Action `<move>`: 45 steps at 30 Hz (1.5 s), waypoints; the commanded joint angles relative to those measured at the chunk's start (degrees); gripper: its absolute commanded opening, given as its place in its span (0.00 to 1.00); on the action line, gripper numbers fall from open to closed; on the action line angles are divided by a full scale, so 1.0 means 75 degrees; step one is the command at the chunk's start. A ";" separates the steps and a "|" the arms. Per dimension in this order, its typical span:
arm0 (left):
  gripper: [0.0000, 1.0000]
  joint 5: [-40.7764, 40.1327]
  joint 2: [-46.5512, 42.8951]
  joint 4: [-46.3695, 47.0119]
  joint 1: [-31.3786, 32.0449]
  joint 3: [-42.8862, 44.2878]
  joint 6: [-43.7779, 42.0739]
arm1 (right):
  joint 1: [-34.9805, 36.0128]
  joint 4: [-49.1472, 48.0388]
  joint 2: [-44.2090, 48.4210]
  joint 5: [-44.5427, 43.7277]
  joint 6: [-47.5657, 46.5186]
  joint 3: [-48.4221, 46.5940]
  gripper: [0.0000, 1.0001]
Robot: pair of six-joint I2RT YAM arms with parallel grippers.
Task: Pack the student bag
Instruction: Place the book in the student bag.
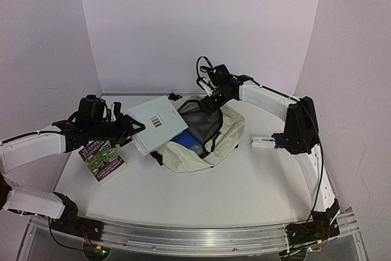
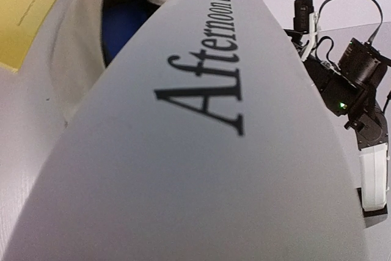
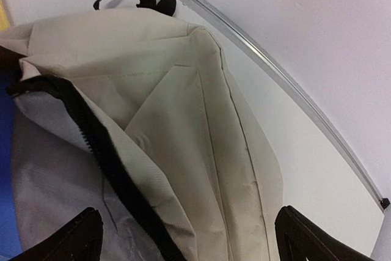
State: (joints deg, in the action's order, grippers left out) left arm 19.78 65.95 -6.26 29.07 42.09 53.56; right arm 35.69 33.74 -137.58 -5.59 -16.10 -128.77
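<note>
The student bag lies open mid-table, cream with a black zipper and grey lining; something blue sits inside. My left gripper is shut on the left edge of a white book titled "Afternoon tea", held tilted over the bag's left side. That book hides the left fingers in the left wrist view. At the bag's far rim, my right gripper hangs open. One black fingertip is over the lining and the other is past the outer fabric, with nothing gripped.
A second book with a colourful cover lies on the table under the left arm. A small white and blue item rests right of the bag. A yellow flat thing lies beside the bag. White walls enclose the table.
</note>
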 commanded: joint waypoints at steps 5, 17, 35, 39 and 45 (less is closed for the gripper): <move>0.00 0.0278 -0.0035 0.0348 -0.0197 -0.0315 0.0521 | -0.0258 -0.0081 -0.0390 0.0143 -0.0446 -0.0046 0.84; 0.00 0.0504 -0.0292 0.0230 -0.0266 -0.0750 0.0868 | -0.0352 0.0060 0.1231 0.2112 0.0489 0.0139 0.00; 0.00 0.1912 0.0605 0.2559 -0.0266 -0.1005 0.1164 | -0.0288 0.0020 0.2500 0.4356 0.2001 -0.0167 0.00; 0.00 0.2288 0.1251 0.3205 -0.0266 -0.0797 0.1369 | -0.0098 -0.0010 0.2707 0.4638 0.2048 -0.0158 0.00; 0.00 0.2040 0.2044 0.3636 -0.0280 -0.0516 0.1709 | 0.0020 -0.0018 0.2785 0.4687 0.2077 -0.0198 0.00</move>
State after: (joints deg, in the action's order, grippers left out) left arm 34.85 78.97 13.73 27.27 34.78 64.18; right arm 35.14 37.24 -122.24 26.96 -1.54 -128.46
